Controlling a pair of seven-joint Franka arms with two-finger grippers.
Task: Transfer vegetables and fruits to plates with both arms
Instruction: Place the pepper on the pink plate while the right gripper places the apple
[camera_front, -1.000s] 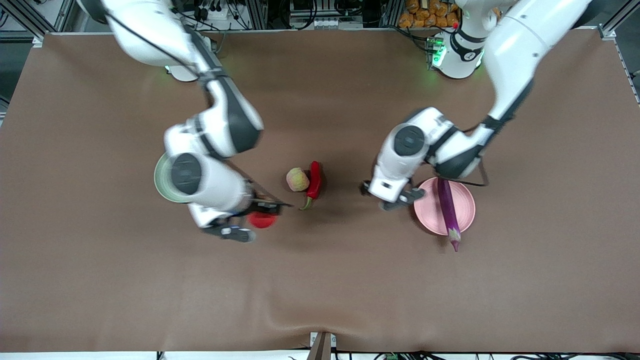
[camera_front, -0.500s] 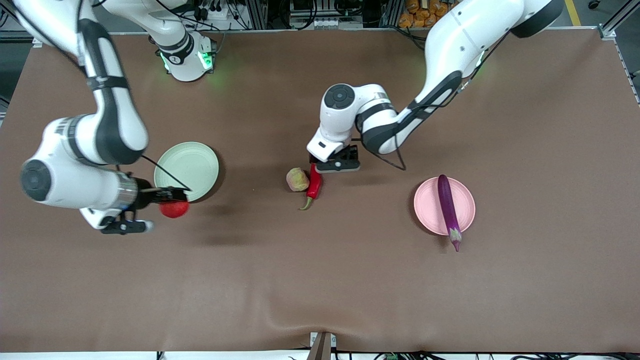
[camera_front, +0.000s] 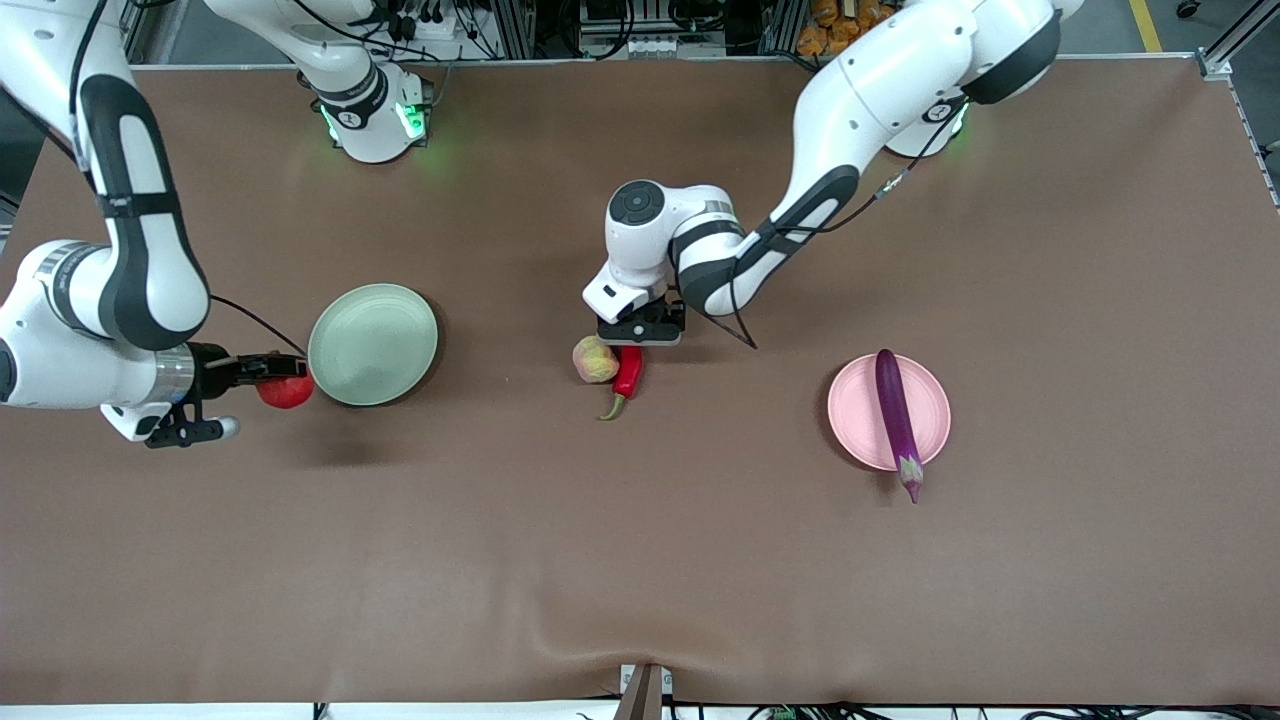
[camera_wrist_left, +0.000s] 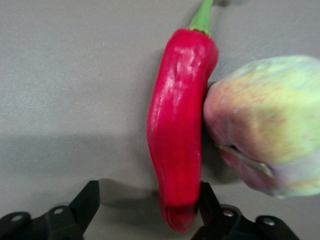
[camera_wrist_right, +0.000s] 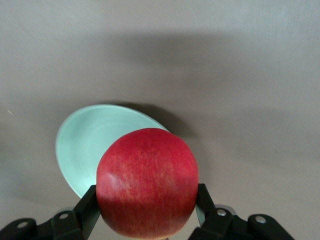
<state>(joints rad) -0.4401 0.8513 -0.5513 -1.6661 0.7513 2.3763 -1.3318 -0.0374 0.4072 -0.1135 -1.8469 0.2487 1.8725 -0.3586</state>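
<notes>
My right gripper is shut on the red-orange fruit and holds it above the table, just off the pale green plate's rim on the right arm's end. In the right wrist view the fruit fills the jaws with the green plate below. My left gripper is open and low over the red chili pepper. In the left wrist view the chili's blunt end lies between the fingers, close to one. The peach touches the chili. The purple eggplant lies across the pink plate.
The eggplant's stem end overhangs the pink plate's rim nearest the front camera. The brown table cloth has a raised wrinkle near its front edge.
My right gripper carried the red fruit from the table's middle past the green plate toward the right arm's end. My left gripper moved from the pink plate to the chili and came down over it.
</notes>
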